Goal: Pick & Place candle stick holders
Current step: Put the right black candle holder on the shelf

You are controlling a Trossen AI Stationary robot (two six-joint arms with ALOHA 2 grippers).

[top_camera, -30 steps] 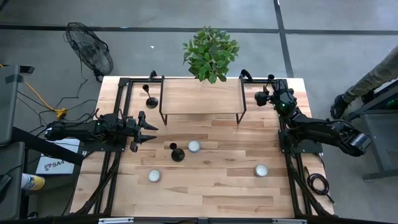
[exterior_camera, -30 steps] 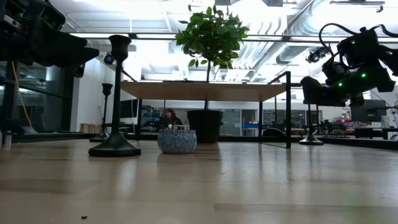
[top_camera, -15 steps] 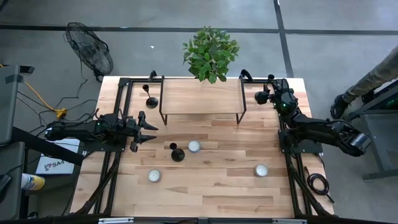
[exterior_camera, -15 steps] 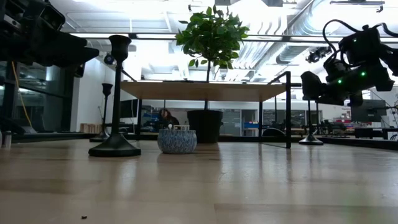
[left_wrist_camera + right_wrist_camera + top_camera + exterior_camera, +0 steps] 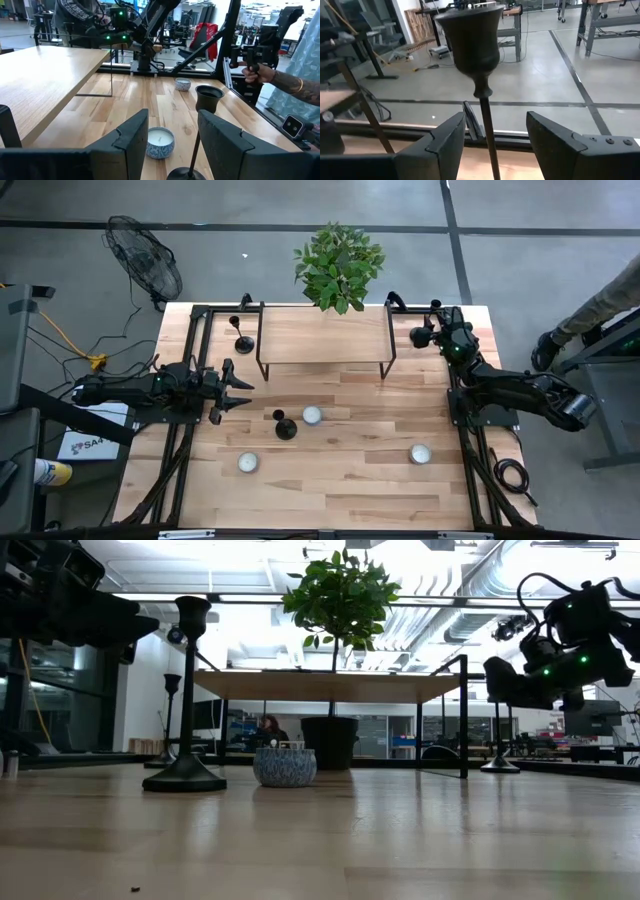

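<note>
While we look down from above, our right hand (image 5: 432, 332) is at the far right corner of the surface (image 5: 330, 480), right at one candle stick holder (image 5: 420, 336). From the right wrist, the thin stem (image 5: 487, 130) stands straight up in the gap between our two fingers (image 5: 445, 140), with its cup on top. The fingers are apart and do not touch the stem, so this hand is spread and grasping nothing yet. We think the next move is to squeeze from the two sides, because the stem runs up and down.

Our left hand (image 5: 238, 392) waits at the left side, also spread and empty. A second holder (image 5: 285, 426) stands near the middle, just past this hand and beside a white candle (image 5: 312, 415). From the left wrist its stem (image 5: 195, 142) shows just ahead, between the fingers. A third holder (image 5: 243, 340) stands at the far left, next to the little raised shelf (image 5: 322, 335).
</note>
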